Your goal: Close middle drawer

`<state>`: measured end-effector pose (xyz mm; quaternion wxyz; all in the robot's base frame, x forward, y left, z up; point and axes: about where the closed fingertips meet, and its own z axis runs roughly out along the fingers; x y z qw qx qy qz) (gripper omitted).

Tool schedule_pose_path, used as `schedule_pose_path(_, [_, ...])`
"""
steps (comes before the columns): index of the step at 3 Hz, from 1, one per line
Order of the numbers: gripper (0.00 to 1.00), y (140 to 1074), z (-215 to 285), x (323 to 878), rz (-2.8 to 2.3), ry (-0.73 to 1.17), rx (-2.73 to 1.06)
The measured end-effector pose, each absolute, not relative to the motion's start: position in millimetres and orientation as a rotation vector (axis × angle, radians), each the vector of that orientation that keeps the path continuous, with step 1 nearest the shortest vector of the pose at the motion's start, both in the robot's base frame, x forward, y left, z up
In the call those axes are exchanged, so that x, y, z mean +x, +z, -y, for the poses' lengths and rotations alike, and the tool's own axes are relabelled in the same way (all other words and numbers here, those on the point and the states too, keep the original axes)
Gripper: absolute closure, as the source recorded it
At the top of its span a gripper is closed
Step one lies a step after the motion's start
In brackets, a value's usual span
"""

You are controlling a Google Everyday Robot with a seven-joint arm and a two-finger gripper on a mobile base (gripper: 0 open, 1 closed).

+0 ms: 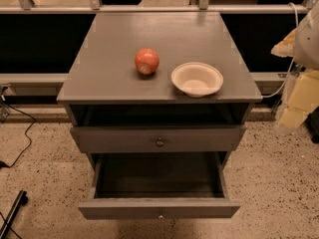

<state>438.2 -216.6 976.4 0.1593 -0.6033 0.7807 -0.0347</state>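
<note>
The grey cabinet [124, 49] stands in the middle of the camera view. The middle drawer [159, 209] is pulled far out towards me. Its long low front has a tiny round knob [160, 215], and its dark inside [159, 176] shows nothing in it. Above it, the taller-fronted top drawer [124, 139] with the bigger dark knob [160, 142] sits slightly out. The lowest drawer is hidden under the open one. My arm shows blurred at the right edge, with the gripper [290, 117] hanging beside the cabinet's right side, apart from every drawer.
A red-orange apple [147, 61] and a white bowl [197, 78] sit on the cabinet top. A black cable [20, 138] and a dark rod [12, 213] lie on the speckled floor at the left. A railing and dark wall run behind.
</note>
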Motion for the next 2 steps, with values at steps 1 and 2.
schedule_pose_path(1, [0.00,976.4,216.6,438.2,-2.231,-0.099,-1.724])
schedule_pose_path(2, [0.00,971.9,214.7,437.7,-2.221,-0.081,-1.715])
